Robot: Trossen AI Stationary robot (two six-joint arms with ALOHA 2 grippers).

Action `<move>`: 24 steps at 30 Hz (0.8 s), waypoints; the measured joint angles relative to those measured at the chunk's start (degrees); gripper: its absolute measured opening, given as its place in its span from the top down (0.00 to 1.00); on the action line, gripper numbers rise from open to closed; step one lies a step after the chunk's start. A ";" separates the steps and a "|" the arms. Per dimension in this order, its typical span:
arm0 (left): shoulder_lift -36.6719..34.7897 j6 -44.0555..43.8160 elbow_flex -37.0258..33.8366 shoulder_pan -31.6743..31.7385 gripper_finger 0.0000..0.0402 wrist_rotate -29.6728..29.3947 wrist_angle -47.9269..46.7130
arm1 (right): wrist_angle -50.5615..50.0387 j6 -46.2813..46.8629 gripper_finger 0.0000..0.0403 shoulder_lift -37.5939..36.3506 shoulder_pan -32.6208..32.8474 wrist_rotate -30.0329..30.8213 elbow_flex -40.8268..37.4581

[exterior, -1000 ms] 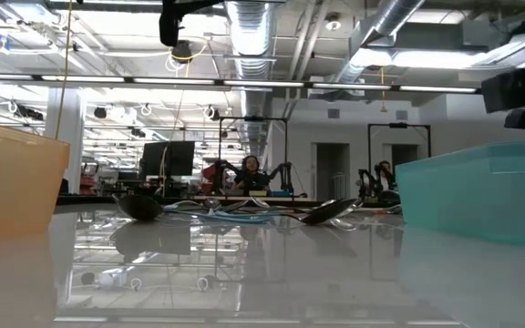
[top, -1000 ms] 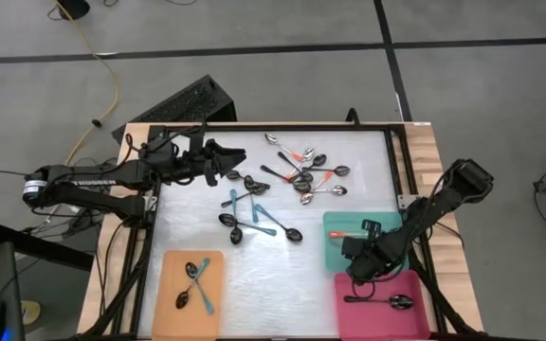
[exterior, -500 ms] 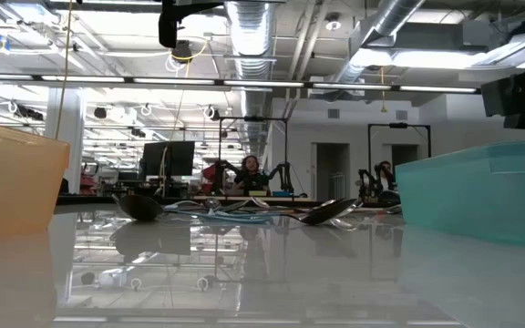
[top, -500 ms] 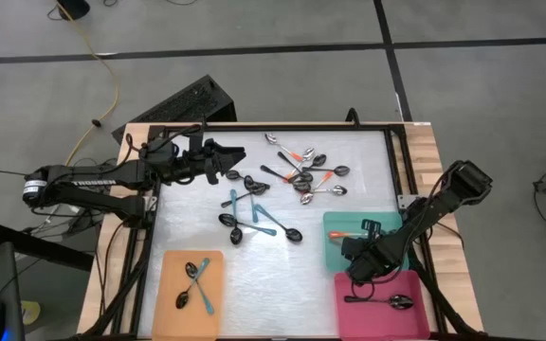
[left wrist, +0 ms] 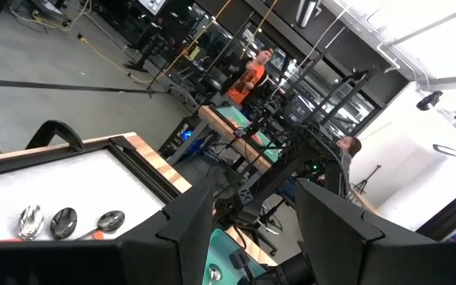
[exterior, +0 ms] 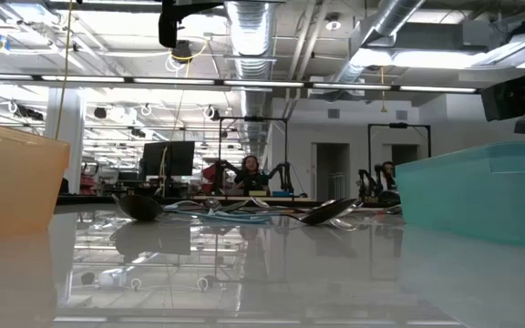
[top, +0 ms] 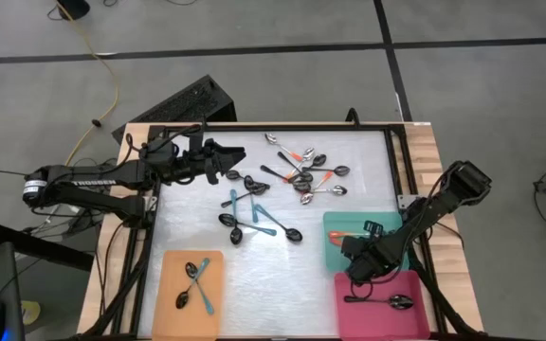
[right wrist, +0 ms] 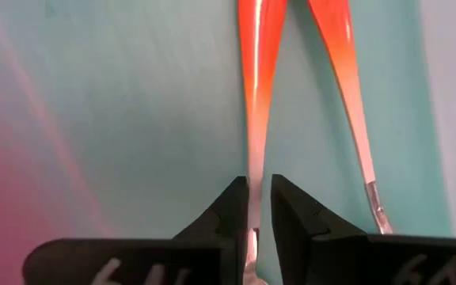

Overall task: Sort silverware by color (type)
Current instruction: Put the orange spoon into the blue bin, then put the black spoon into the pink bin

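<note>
Glossy white table (top: 254, 275) in wood frame, open workshop behind, shiny spoons (top: 301, 175), left gripper (top: 238, 156) spread, right gripper (right wrist: 260, 207) narrowly parted around orange-red handle (right wrist: 258, 87) over smooth teal tray (right wrist: 117, 119).

In the right wrist view we lose the orange-red spoon's (right wrist: 257, 87) bowl behind the right gripper (right wrist: 260, 207); a second orange handle (right wrist: 340, 71) runs off the frame's top edge.

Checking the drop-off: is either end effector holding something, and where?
Left end effector: nothing. Right end effector is at the handle of an orange-red spoon in the teal tray; grip unclear.
</note>
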 joint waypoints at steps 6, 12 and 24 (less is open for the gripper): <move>0.00 0.00 0.00 0.00 0.59 -0.01 0.02 | -0.13 0.35 0.75 -0.02 -0.44 0.68 0.00; 0.00 0.00 0.00 0.00 0.59 -0.01 0.02 | -0.09 0.57 0.67 -2.53 -1.18 0.91 0.02; 0.00 0.00 0.00 0.00 0.59 0.02 0.02 | -0.15 -0.19 0.63 -12.81 -4.82 1.10 0.09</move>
